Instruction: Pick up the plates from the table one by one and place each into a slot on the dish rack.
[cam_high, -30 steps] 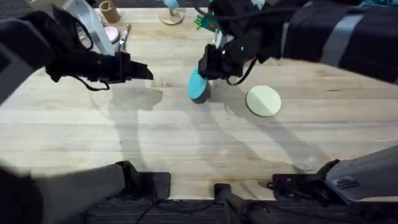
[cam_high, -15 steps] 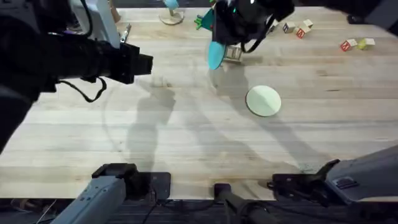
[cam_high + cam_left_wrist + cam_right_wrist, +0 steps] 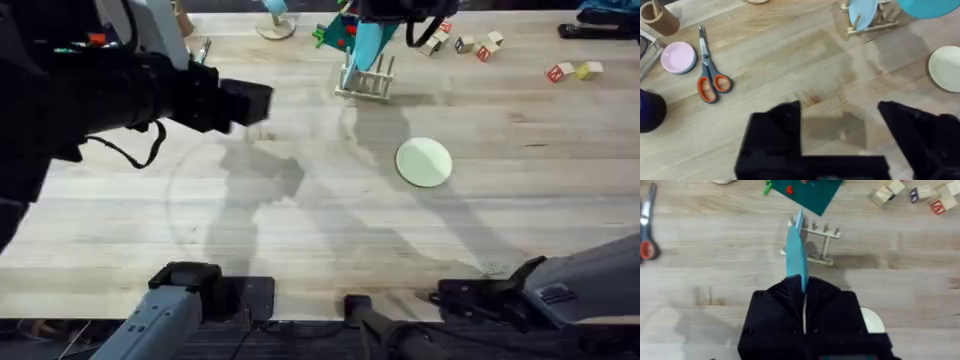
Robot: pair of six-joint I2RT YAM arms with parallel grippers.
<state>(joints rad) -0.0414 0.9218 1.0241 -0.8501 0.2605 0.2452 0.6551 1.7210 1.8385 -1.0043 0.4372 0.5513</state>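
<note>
Blue plate (image 3: 368, 38) raised; several plates total.

The table (image 3: 300, 220) is showing pale matt wood with plank grain. At top centre the dish rack (image 3: 365, 80) is looking like bare light wood dowels. The blue plate (image 3: 795, 250) and the cream plate (image 3: 424, 162) are appearing smooth. The scissors (image 3: 707, 67) are showing shiny metal blades and orange plastic-looking handles.
</note>
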